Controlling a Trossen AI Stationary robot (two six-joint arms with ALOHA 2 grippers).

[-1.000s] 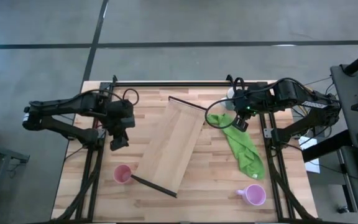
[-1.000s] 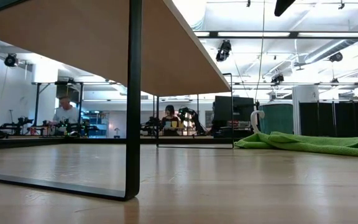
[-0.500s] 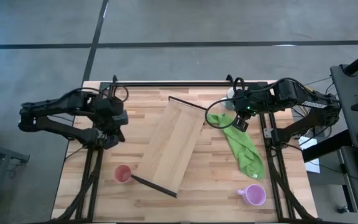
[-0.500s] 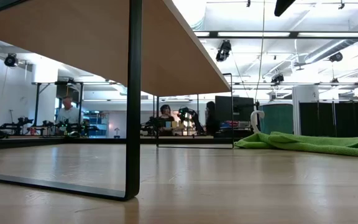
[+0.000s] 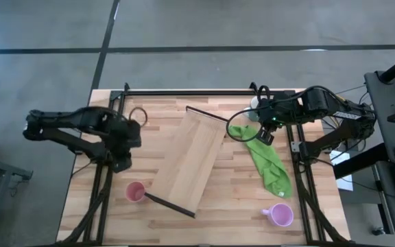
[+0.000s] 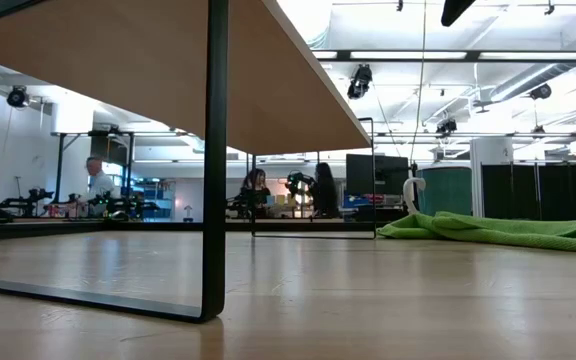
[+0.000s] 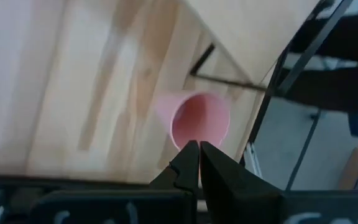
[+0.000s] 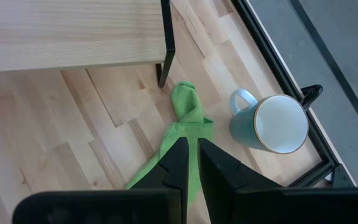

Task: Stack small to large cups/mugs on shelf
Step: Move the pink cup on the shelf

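Left gripper point(image 7: 199, 152) hangs above the table's left side, its fingers pressed together and holding nothing. From its wrist camera the salmon cup point(image 7: 199, 120) shows just past the fingertips, standing upright with its open mouth toward the camera. Overhead, that cup point(image 5: 135, 192) sits on the table point(image 5: 232, 199) close beside the near black end strip of the shelf point(image 5: 190, 161) — touching or not, cannot tell.

Right gripper point(image 8: 188, 155) is over the far right part of the table, fingers close together with a narrow gap, gripping nothing. Below it lies the green cloth point(image 8: 179, 134), and near the cloth's end stands the pale mug point(image 8: 272, 121), upright, handle turned toward the cloth, close to the table's black frame rail.

Shelf lies diagonally across the table's middle, on thin black legs; the low view looks under its board point(image 6: 168, 60). Green cloth point(image 5: 266, 158) runs from the shelf's far corner toward the near right. Lilac mug point(image 5: 280, 215) stands upright near the front right corner, well apart from the shelf — nothing rests on the shelf top.

Low view also shows people point(image 6: 253, 190) in the room behind.
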